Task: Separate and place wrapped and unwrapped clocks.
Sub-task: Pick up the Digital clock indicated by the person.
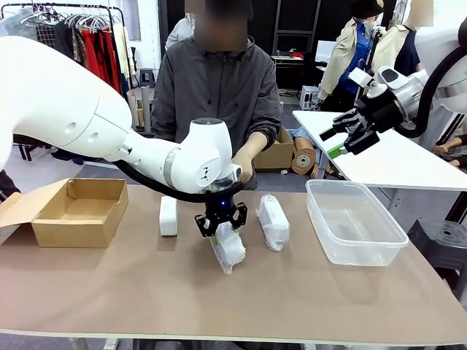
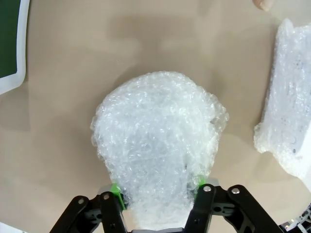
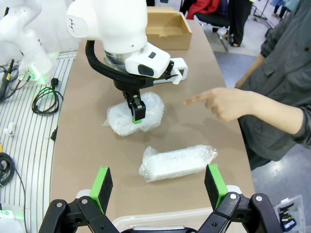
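Observation:
In the middle of the table my left gripper is closing on a wrapped clock, a white block in bubble wrap. Its green pads close in on the bundle from both sides. A second wrapped clock lies just to the right, apart from it. The unwrapped clock, bare and smooth, lies left of the gripper. My right gripper hangs open high at the right, with nothing between its fingers. It looks down on both bundles.
An open cardboard box stands at the table's left. A clear plastic container stands at the right. The person stands at the far edge, and a hand points toward the bundle between my left gripper's fingers.

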`<state>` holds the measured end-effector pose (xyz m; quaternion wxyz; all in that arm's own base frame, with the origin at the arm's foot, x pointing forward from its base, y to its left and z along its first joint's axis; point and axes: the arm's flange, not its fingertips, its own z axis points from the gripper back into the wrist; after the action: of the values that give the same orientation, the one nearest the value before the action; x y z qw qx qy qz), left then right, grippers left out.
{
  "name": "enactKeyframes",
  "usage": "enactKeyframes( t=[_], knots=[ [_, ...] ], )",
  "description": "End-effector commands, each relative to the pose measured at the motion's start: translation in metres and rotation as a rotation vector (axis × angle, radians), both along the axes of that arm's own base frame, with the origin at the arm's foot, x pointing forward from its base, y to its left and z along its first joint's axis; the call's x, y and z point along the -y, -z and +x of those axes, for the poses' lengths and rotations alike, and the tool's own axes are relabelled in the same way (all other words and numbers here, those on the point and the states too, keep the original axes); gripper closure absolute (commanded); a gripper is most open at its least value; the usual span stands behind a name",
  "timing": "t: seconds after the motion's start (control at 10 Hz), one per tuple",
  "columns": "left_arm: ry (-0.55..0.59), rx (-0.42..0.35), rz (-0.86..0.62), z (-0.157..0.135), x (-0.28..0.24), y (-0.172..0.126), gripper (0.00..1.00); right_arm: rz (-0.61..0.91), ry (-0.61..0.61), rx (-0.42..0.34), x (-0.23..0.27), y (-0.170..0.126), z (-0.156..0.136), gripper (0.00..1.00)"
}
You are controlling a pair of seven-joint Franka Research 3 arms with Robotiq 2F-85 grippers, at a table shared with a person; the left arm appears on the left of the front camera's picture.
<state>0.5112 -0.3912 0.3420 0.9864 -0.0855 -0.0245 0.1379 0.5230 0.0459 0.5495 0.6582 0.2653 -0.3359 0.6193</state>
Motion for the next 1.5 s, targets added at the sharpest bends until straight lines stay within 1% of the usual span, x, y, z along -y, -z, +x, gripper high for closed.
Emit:
enactKeyframes(
  t=[0.0, 0.2, 0.3, 0.4, 0.5, 0.6, 0.8, 0.9, 1.1, 1.2, 1.4],
  knots=[
    [0.018, 0.025, 0.012, -0.001, -0.006, -0.005, 1.00, -0.001, -0.004, 0.001, -0.001, -0.002, -0.001, 0.00],
    [0.023, 0.046, 0.028, -0.012, -0.016, -0.033, 1.00, -0.001, -0.004, 0.001, -0.001, -0.002, -0.001, 0.00],
    [0.049, 0.060, 0.038, -0.022, -0.019, -0.055, 1.00, -0.001, -0.004, 0.001, -0.001, -0.002, -0.001, 0.00],
    [0.076, 0.085, 0.067, -0.034, -0.021, -0.078, 1.00, -0.001, -0.004, 0.001, -0.001, -0.002, -0.001, 0.00],
    [0.127, 0.115, 0.091, -0.044, -0.027, -0.108, 1.00, -0.001, -0.004, 0.001, -0.001, -0.002, -0.001, 0.00],
    [0.140, 0.142, 0.146, -0.055, -0.030, -0.133, 1.00, -0.001, -0.004, 0.001, -0.001, -0.002, -0.001, 0.00],
    [0.209, 0.170, 0.202, -0.069, -0.034, -0.180, 1.00, -0.001, -0.004, 0.001, -0.001, -0.002, -0.001, 0.00],
    [0.243, 0.199, 0.209, -0.075, -0.035, -0.204, 1.00, -0.001, -0.004, 0.001, -0.001, -0.002, -0.001, 0.00],
    [0.322, 0.239, 0.225, -0.083, -0.042, -0.246, 1.00, -0.001, -0.004, 0.001, -0.001, -0.002, -0.001, 0.00],
    [0.360, 0.241, 0.218, -0.083, -0.046, -0.263, 1.00, -0.001, -0.004, 0.001, -0.001, -0.002, -0.001, 0.00],
    [0.375, 0.253, 0.255, -0.079, -0.050, -0.285, 1.00, -0.001, -0.004, 0.001, -0.001, -0.002, -0.001, 0.00]
  ],
)
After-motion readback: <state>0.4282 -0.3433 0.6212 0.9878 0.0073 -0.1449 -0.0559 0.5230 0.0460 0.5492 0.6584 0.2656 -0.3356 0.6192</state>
